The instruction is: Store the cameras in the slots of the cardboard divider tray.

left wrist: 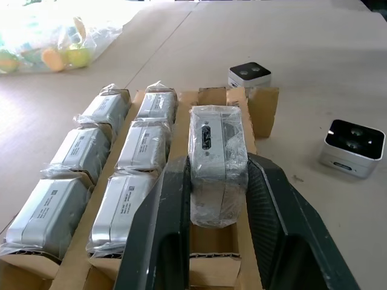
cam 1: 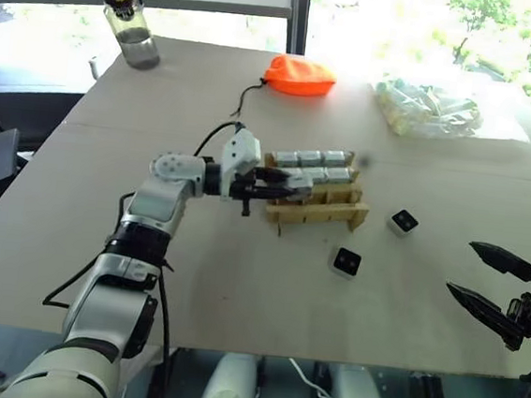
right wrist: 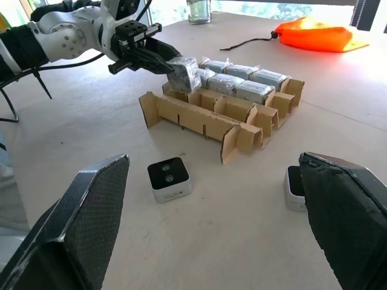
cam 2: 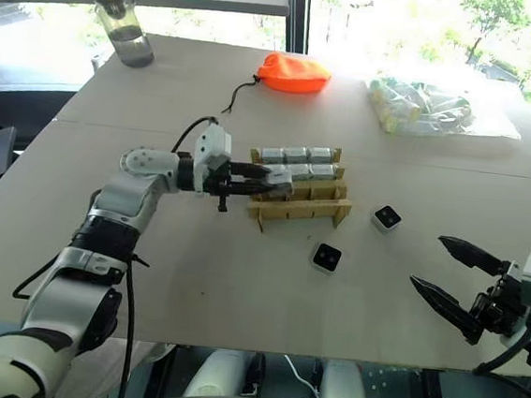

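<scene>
The left pincer (left wrist: 211,199) is clamped on a plastic-wrapped camera (left wrist: 216,154), which is held over the third row of the cardboard divider tray (cam 1: 325,214), at the end of the tray nearest the left arm. The camera is seen above an open slot in the left wrist view; whether it touches the cardboard cannot be told. The 2 rows farthest from the robot are filled with 6 wrapped cameras (left wrist: 142,145), 3 per row, lying side by side. The row nearest the robot is seen unfilled in the right wrist view.

2 loose cameras are placed lens-up on the surface (cam 1: 238,290): 1 (cam 1: 346,261) just in front of the tray, the other (cam 1: 402,222) just beside the tray's right end.

The right pincer (cam 1: 485,281) is held with its fingers wide apart, gripping nothing, near the right edge of the surface and well apart from the tray.

At the far side, an orange drawstring pouch (cam 1: 299,75), a water bottle (cam 1: 129,20) and a clear bag of pale items (cam 1: 427,108) are seen.
</scene>
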`<state>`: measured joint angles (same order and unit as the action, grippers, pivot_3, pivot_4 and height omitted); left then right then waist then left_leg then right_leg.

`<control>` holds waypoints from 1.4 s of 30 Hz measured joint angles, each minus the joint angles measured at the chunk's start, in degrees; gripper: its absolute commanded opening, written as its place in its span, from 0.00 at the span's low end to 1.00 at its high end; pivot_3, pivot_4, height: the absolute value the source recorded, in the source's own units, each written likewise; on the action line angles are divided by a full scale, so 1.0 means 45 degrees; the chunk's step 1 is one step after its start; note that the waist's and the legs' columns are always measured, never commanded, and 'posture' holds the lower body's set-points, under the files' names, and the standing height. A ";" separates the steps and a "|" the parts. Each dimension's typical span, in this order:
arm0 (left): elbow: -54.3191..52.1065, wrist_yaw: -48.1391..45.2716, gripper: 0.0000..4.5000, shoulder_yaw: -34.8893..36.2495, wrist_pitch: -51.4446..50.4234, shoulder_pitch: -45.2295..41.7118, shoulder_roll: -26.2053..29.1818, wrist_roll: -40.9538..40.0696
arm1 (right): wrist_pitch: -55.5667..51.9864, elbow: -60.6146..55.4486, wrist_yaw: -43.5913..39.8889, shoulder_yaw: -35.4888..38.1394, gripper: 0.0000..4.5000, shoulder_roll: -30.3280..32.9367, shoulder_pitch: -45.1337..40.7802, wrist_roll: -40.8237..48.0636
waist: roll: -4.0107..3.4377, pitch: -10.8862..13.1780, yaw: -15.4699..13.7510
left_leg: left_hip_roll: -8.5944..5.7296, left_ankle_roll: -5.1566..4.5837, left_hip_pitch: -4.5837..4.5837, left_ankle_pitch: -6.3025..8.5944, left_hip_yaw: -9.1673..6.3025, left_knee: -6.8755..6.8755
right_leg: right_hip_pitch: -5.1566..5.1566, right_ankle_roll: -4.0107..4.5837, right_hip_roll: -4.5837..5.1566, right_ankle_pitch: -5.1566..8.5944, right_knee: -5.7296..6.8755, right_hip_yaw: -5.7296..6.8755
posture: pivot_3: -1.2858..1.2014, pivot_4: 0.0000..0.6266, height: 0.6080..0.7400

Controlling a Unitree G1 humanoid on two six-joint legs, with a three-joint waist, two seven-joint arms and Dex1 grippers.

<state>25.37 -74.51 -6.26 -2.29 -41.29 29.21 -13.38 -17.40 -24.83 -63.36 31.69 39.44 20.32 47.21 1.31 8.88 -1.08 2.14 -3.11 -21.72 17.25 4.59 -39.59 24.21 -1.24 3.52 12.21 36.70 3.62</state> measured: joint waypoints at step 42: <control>-0.1604 -0.1450 0.96 0.0320 -0.1754 0.0413 0.1295 -0.0885 | 0.0111 0.0232 0.0036 -0.0042 1.00 0.0023 0.0023 -0.0621 | -0.0004 0.0003 0.0065 | 0.0008 0.0042 -0.0010 -0.0023 0.0000 0.0014 | 0.0008 0.0001 -0.0003 0.0001 -0.0012 -0.0001 | 0.52 0.24 1.00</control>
<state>18.15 -81.04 -4.82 -10.18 -39.43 35.03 -17.37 -16.90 -23.79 -63.20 31.50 39.55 20.43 44.42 1.30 8.89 -0.79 2.17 -2.92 -21.77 17.14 4.59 -39.52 24.25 -1.24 3.51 12.21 36.65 3.62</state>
